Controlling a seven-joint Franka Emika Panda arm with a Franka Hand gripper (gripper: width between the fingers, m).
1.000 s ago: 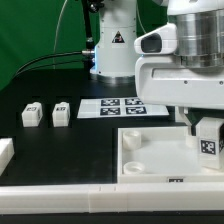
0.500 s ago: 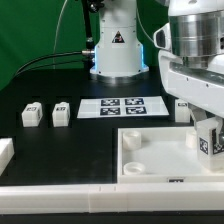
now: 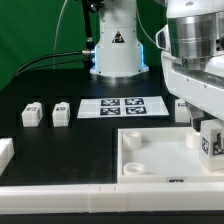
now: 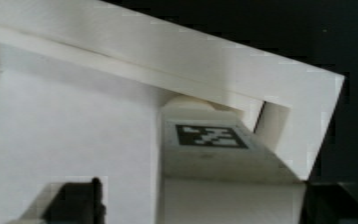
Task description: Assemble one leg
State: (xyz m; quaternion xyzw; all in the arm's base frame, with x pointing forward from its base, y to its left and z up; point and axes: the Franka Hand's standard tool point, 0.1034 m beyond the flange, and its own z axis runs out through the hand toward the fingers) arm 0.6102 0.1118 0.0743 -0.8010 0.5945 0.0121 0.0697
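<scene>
My gripper (image 3: pixel 208 128) is opening around the leg (image 3: pixel 211 142), a small white block with a black-and-white tag, which stands upright at the near right corner of the large white panel (image 3: pixel 150 150). In the wrist view the leg (image 4: pixel 208 137) stands against the panel's raised corner wall (image 4: pixel 247 60). My gripper (image 4: pixel 211 205) has a dark finger on either side of the leg. Whether the leg's lower end touches the panel floor is hidden.
Two more legs (image 3: pixel 31 115) (image 3: pixel 62 113) stand on the black table at the exterior view's left, and another (image 3: pixel 181 108) stands behind the panel on the right. The marker board (image 3: pixel 122 106) lies mid-table. A white part (image 3: pixel 5 153) sits at the left edge, with the robot base (image 3: pixel 115 50) behind.
My gripper has begun to open around the leg at the panel's corner. It has hardly moved in the last half second.
</scene>
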